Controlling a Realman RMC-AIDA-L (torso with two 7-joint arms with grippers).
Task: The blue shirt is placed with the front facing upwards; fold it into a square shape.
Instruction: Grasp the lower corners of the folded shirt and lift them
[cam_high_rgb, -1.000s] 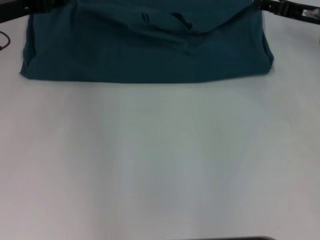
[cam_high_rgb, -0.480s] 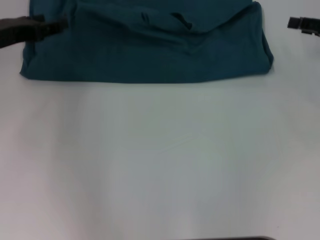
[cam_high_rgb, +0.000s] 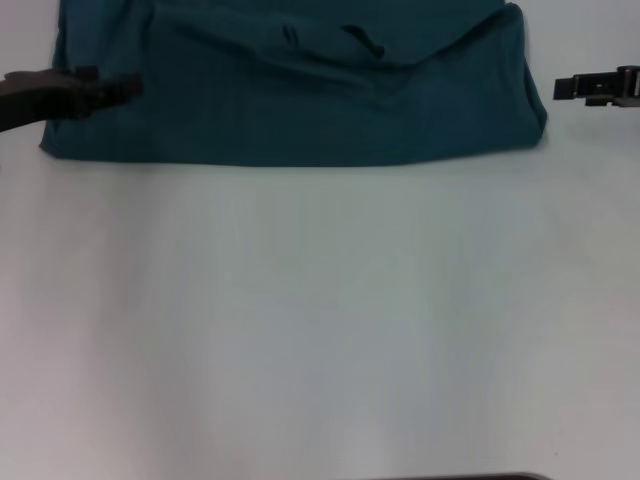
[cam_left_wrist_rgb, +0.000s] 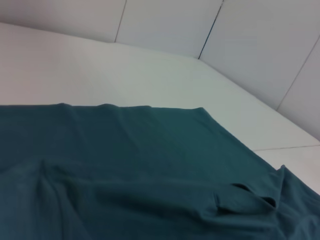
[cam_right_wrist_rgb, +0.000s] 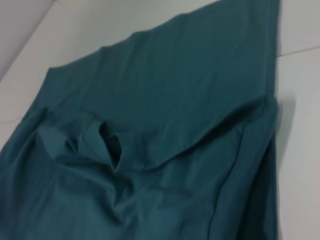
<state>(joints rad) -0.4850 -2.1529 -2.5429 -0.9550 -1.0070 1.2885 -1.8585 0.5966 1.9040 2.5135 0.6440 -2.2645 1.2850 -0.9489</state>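
The blue shirt (cam_high_rgb: 300, 110) lies folded into a wide band across the far part of the white table, plain teal side up, with a puckered fold (cam_high_rgb: 362, 42) near its middle. No print shows. My left gripper (cam_high_rgb: 125, 88) reaches in from the left, its tip over the shirt's left end. My right gripper (cam_high_rgb: 562, 88) hovers just off the shirt's right edge, above bare table. The left wrist view shows the shirt (cam_left_wrist_rgb: 125, 160) flat with a straight far edge. The right wrist view shows the shirt (cam_right_wrist_rgb: 165, 125) and the same pucker (cam_right_wrist_rgb: 112, 145).
Bare white table (cam_high_rgb: 320, 320) stretches from the shirt's near edge to the front. A dark strip (cam_high_rgb: 450, 477) sits at the very front edge. Pale wall panels (cam_left_wrist_rgb: 250, 45) rise behind the table in the left wrist view.
Both grippers have come away from the shirt's far corners toward its near side. The right one has also moved slightly outward, just off the shirt's edge. The shirt lies as before.
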